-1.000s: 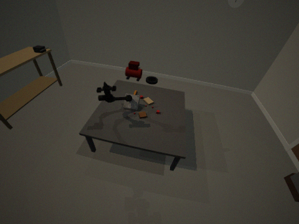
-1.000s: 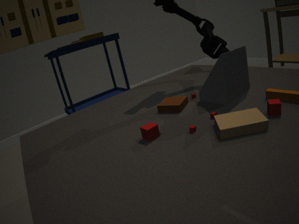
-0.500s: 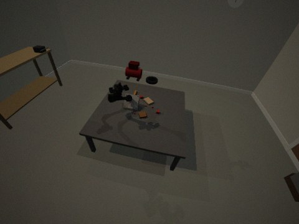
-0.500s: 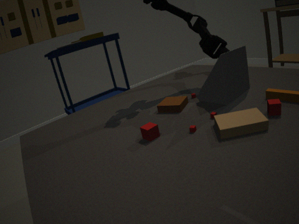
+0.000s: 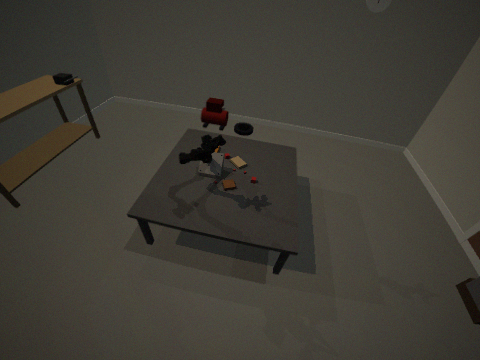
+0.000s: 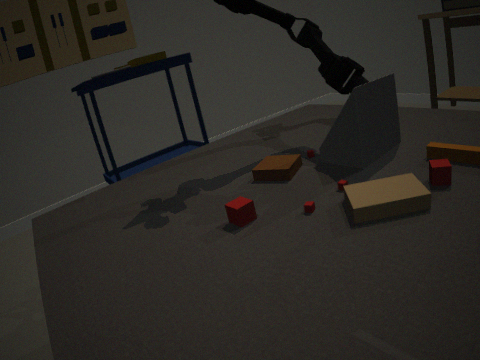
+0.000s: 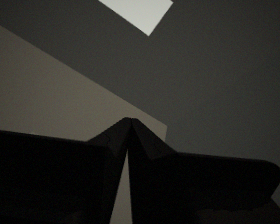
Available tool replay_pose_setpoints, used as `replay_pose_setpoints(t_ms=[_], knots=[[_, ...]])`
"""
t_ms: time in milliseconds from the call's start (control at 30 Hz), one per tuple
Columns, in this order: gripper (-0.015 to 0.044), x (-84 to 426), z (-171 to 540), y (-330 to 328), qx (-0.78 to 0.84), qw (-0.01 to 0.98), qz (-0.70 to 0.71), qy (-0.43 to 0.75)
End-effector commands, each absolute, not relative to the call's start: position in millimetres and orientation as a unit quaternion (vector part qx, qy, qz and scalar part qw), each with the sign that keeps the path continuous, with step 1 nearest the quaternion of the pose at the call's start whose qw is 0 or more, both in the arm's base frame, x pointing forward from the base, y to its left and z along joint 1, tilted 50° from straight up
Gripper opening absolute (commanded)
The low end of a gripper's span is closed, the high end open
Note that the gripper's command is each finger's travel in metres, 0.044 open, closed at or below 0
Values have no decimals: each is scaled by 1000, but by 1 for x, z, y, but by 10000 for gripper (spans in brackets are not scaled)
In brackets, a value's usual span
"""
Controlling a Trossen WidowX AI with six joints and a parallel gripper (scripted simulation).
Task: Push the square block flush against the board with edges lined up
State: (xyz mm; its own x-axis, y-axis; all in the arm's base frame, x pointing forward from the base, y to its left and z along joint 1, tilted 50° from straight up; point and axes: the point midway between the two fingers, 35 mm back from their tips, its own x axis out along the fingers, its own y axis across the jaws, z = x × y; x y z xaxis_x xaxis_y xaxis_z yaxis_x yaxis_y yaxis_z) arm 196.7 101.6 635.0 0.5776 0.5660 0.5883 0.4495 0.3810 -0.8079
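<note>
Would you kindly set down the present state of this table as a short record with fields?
gripper: shut, holding nothing, raised above the table beside the tall grey slab
fingers: tips together, pointing up in the wrist view
square block: orange-brown, flat on the table
board: tan, flat on the table
block and board: apart, not touching
red cubes: several of differing sizes scattered round them, the largest
task state: push not yet done

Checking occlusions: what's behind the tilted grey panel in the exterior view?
Behind the grey panel, only table and the arm above show. A small red cube sits at its left foot. Anything directly behind is covered.
</note>
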Motion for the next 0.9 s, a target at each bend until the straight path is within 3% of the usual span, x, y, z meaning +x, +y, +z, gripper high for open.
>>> replay_pose_setpoints(t_ms=[0,533,867], knots=[[0,232,617,101,-538,732,60,-413],[0,357,515,96,-466,854,112,-201],[0,409,432,99,-406,901,138,-71]])
